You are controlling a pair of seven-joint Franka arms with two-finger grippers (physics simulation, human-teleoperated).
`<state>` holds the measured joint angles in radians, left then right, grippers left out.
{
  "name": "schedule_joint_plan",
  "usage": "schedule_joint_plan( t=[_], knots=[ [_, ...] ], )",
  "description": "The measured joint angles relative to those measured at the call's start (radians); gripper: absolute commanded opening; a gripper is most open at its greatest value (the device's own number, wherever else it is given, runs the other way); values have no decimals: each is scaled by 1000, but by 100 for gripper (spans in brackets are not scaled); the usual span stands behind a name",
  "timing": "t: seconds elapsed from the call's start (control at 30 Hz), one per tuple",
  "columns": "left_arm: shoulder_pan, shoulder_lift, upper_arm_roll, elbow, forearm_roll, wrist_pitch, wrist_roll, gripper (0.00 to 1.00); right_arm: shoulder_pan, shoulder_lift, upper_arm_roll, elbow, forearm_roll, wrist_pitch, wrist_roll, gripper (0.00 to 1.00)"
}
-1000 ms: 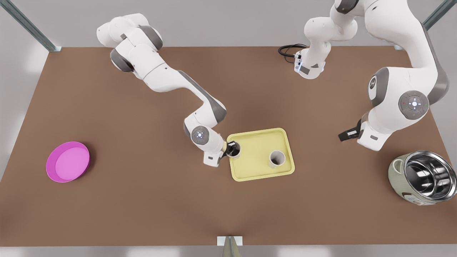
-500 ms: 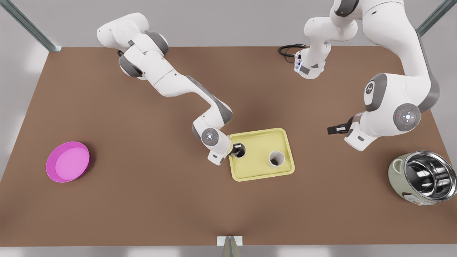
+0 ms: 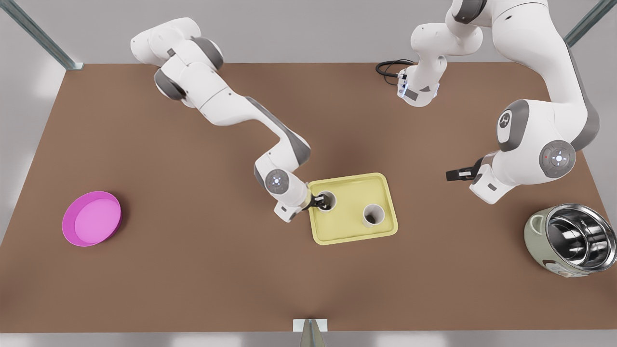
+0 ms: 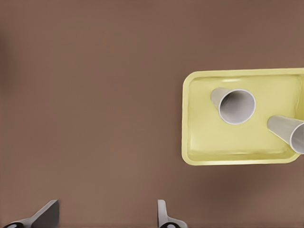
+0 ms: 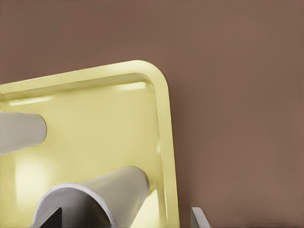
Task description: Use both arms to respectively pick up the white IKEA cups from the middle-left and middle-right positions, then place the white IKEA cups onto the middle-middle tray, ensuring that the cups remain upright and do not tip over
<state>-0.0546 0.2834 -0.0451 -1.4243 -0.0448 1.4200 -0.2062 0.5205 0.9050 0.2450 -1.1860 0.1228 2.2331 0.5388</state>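
Note:
The pale-yellow tray [image 3: 352, 185] lies mid-table with both white cups upright on it: one [image 3: 327, 200] near the rim toward the front view's left, the other [image 3: 373, 214] toward the right. My right gripper [image 3: 317, 201] hangs at the first cup, open. In the right wrist view that cup [image 5: 104, 194] lies near one of the spread fingers [image 5: 50, 217] of the gripper [image 5: 126, 218], with the second cup [image 5: 21, 133] farther back. My left gripper [image 3: 450, 174] is open over bare table at the front view's right. Its wrist view shows the tray [image 4: 209, 137] and both cups [image 4: 235, 105] [image 4: 289, 130] beyond the gripper [image 4: 104, 216].
A magenta plate [image 3: 91, 218] sits at the front view's far left. At the far right a steel-lined pot [image 3: 571, 239] stands upright. A black cable [image 3: 390, 67] coils at the table's back edge. Brown table surrounds the tray on all sides.
The right gripper carried its cup a little farther onto the tray, then opened and drew back slightly. The left arm rose and shifted slightly, staying away from the tray.

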Motion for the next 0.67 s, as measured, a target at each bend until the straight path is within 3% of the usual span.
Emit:
schedule_joint_plan(
  t=[0.13,0.23,0.33,0.57,0.67],
  knots=[
    [1,-1,0,0,-1,0,9,100,-108,-98,25,-18,21,-129,14,100],
    [1,-3,1,1,-1,-2,14,100,-394,-93,45,-27,49,-345,15,100],
    [8,-3,1,2,-2,-4,19,100,-624,-107,15,4,-127,-499,-44,100],
    [2,-3,-1,0,-23,-10,27,100,-592,-686,-24,-233,-318,-664,-203,100],
    [0,-5,-2,0,-24,-18,29,100,-595,-751,-47,-288,-299,-694,-257,100]
  ],
)
